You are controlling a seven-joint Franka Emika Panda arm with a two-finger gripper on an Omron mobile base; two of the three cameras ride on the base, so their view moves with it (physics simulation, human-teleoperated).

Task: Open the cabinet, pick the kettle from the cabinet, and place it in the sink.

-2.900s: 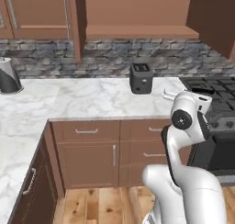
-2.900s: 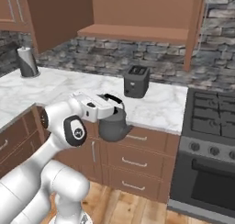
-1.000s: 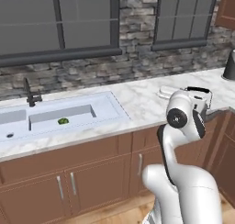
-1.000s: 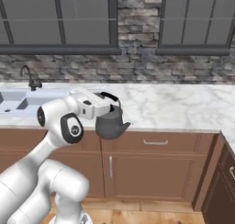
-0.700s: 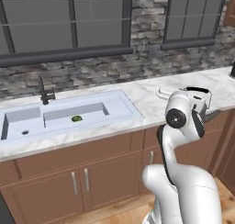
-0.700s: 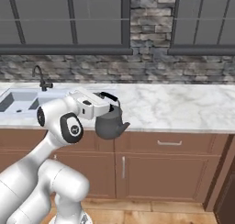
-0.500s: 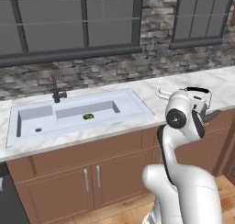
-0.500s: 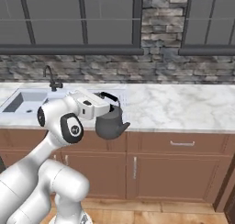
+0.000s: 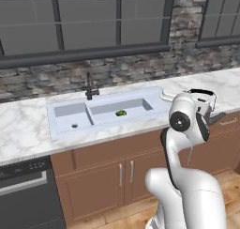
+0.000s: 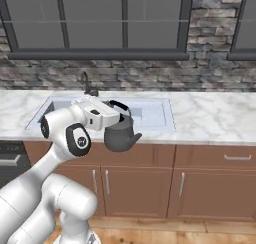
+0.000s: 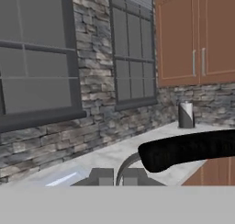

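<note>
I held the kettle (image 10: 120, 134) up in the air by its black handle (image 10: 118, 105), with my pincer (image 10: 113, 117) squeezed tight on it. It hung in front of the counter (image 10: 210, 115), just at the near edge of the sink (image 10: 154, 116) (not in it). Its spout pointed right. The sink sat in white marble under dark windows (image 9: 89, 24), with a tap (image 9: 90, 87) behind it and a small green thing (image 9: 121, 113) inside. Far off, the cabinet (image 11: 196, 36) hung on the wall.

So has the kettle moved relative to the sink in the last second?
Yes. Carried with the base, the kettle in the shut gripper now hangs at the sink front, previously off to its right.
</note>
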